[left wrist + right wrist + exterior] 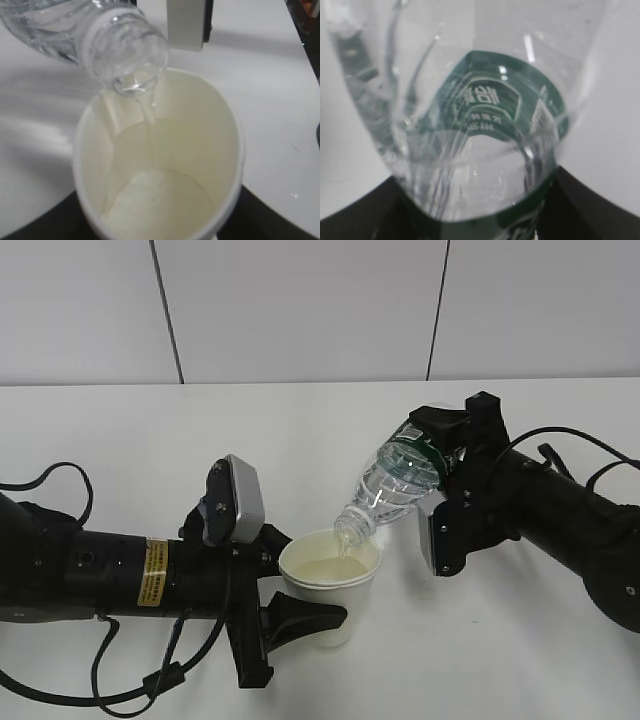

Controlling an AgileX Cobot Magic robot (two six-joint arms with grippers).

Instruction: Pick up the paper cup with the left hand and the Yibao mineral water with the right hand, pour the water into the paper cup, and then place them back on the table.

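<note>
Exterior view, left end effector (300, 625) gripping cream paper cup (330, 575), right end effector (440, 465) holding tilted clear bottle (392, 485)

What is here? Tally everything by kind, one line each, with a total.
Paper cup: 1, held by the left claw
Water bottle: 1, tipped and pouring, held by the right claw
Robot arms: 2
Table: 1
Total: 5

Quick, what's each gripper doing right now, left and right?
Left gripper: closed on the paper cup.
Right gripper: closed on the Yibao mineral water, tilted and pouring into the cup.
</note>
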